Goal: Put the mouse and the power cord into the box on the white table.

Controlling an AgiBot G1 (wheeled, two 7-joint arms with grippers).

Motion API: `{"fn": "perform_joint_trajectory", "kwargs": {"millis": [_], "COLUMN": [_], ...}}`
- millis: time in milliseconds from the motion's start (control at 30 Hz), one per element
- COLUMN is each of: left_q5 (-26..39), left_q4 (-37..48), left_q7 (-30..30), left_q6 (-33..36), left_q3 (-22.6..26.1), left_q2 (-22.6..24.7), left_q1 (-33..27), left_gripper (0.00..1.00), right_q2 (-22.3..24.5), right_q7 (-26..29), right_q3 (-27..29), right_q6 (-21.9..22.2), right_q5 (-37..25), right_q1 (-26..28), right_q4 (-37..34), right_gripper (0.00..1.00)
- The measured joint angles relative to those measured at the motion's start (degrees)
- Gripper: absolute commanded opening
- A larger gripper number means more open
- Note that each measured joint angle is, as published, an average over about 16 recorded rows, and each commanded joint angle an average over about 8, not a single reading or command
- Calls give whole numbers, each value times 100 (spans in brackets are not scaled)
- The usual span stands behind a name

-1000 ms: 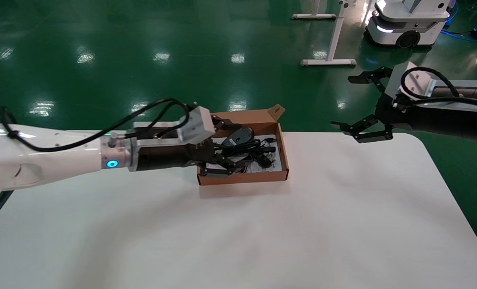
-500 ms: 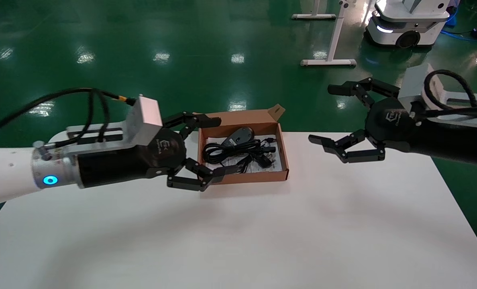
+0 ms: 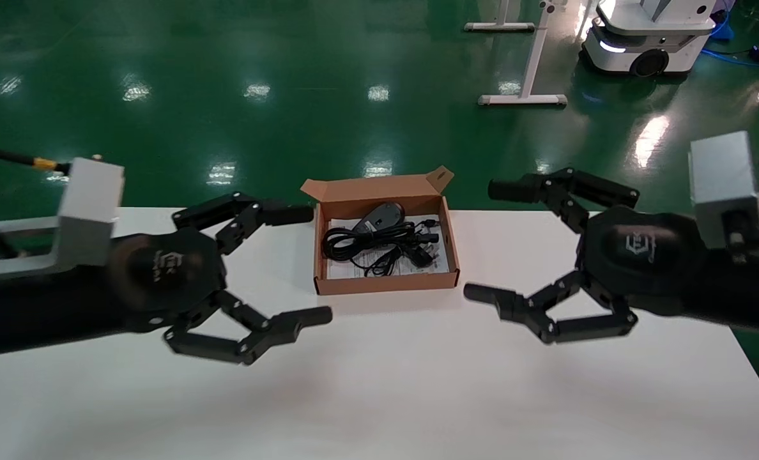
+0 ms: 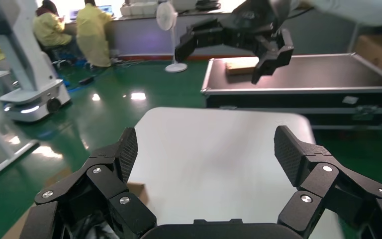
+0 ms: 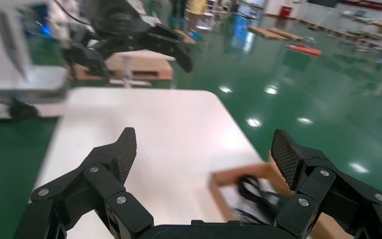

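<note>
Box (image 3: 386,285): on the white table (image 3: 418,383), lid open.
Mouse (image 3: 379,218): inside, far end.
Power cord (image 3: 370,243): bundled inside.
Left end effector (image 3: 308,263): spread, empty, beside box.
Right end effector (image 3: 491,241): spread, empty, opposite side.

— Where is the shallow brown cardboard box (image 3: 386,281) sitting?
— At the large white table's (image 3: 418,383) far edge, holding the small black oval mouse (image 3: 379,216) behind the thick black looped power cord (image 3: 370,244).
</note>
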Motion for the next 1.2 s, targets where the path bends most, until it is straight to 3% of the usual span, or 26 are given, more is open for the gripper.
{"fn": "perform_joint_trajectory", "kwargs": {"millis": [467, 1200], "left_q5": [-515, -484], "left_q4": [-709, -656], "left_q7": [-449, -447], "left_q6": [471, 444], "left_q3": [-523, -495], "left_q2": [-557, -529], "left_q1": [456, 435], "left_gripper": [100, 100], "right_q2": [318, 297], "right_q7": [830, 798], "right_q3": [423, 394], "right_q6": [-292, -270], "right_q5": [643, 594], "right_q1": [-757, -707], "right_q4": [1120, 1041], "right_gripper": [100, 100]}}
